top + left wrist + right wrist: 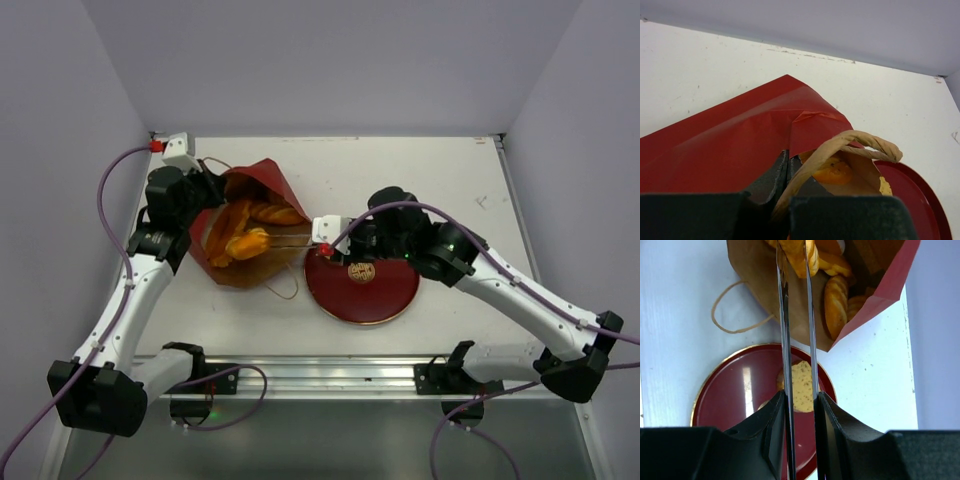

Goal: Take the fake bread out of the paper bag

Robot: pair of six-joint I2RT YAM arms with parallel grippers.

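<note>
Right wrist view: right jaws pinch fake bread (796, 254), tips cropped; left jaws, out of view, clamp paper bag (730, 145).

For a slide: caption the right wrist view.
Long right fingers pinch a golden loaf inside the paper bag; one slice lies on the red plate.

I see my left arm (140, 290) and right arm (520, 295) in white shells between chunky black joints. A purple cable (102, 190) loops off each one, and the left one ends at a red plug (156, 146). My right gripper (795, 260) has long thin steel blades. My left gripper (789, 167) is matte black.
</note>
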